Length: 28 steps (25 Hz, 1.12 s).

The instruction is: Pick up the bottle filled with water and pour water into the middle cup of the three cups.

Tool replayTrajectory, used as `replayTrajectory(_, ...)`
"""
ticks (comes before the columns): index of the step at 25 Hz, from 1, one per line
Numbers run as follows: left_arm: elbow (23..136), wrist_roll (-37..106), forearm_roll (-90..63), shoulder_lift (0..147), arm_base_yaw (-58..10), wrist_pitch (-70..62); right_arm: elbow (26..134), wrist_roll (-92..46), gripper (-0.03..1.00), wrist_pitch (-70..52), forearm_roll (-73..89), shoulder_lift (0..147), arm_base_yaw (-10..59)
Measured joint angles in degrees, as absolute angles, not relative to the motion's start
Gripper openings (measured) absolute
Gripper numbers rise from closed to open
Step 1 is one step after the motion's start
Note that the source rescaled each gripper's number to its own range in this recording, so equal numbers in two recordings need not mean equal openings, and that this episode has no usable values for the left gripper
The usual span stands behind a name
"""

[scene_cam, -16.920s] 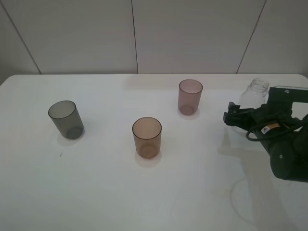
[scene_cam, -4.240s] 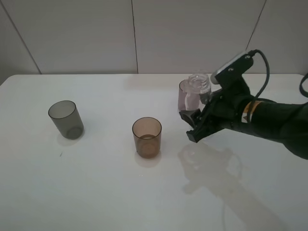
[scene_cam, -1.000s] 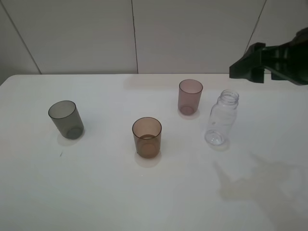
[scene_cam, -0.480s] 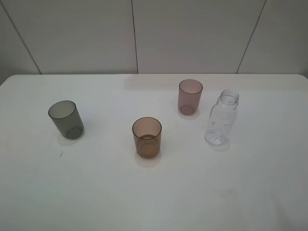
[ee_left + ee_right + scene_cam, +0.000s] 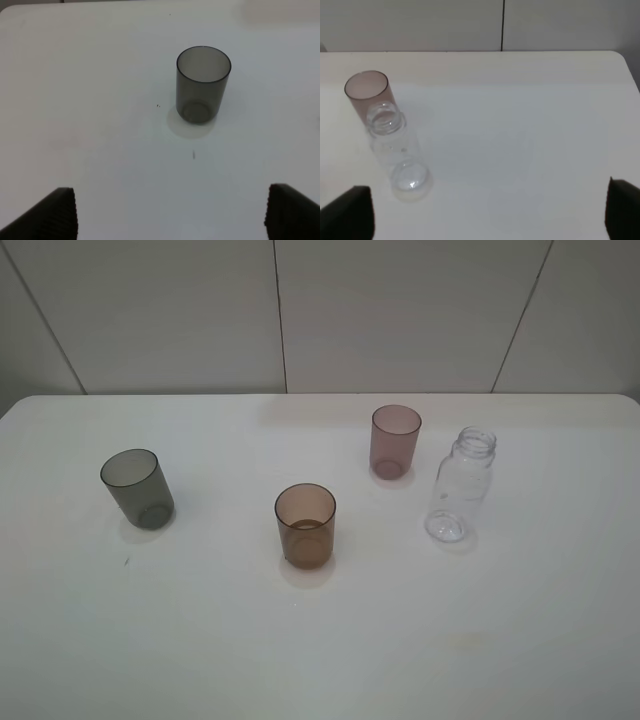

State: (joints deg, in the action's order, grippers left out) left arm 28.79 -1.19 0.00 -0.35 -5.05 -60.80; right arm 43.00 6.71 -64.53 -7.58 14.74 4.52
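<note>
Bottle first: the small clear plastic bottle [image 5: 461, 486] with its uncapped threaded neck stands upright on the white table [image 5: 520, 640] in the high view, near the mauve-pink tumbler [image 5: 395, 441]. My arm, above it a second ago, has gone out of that view, so I judge the pour finished. The translucent amber-brown middle cup [image 5: 305, 525] shows a darker band low down, possibly water; the bottle looks near empty. The smoky grey tumbler [image 5: 137, 488] stands well apart on the left.

My left wrist view adds that grey tumbler [image 5: 202, 84] close up, empty, and my left gripper [image 5: 170, 217] spread wide, holding nothing.

My right wrist view shows the bottle [image 5: 395, 150] before the mauve-pink tumbler [image 5: 366, 92], and my right gripper [image 5: 490, 212] likewise spread and free of it.
</note>
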Motion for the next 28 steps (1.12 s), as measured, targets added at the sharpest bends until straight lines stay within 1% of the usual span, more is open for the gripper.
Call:
replayTrajectory(4,28.8,-1.2,0.0,-0.3,-5.0,-60.8,37.1,6.7,1.00,-65.0,-6.5,8.3,4.5)
replayTrajectory(9,28.8,-1.2,0.0,-0.3,-5.0,-60.8,32.1,6.8,1.00,-65.3,-4.0,4.8,4.5)
replayTrajectory(17,28.8,-1.2,0.0,-0.3,-5.0,-60.8,31.7,6.8,1.00,-64.2,-3.8,-0.1,4.5)
replayTrajectory(28,28.8,-1.2,0.0,-0.3,-5.0,-60.8,31.7,6.8,1.00,-64.1,-3.7,-0.1,4.5)
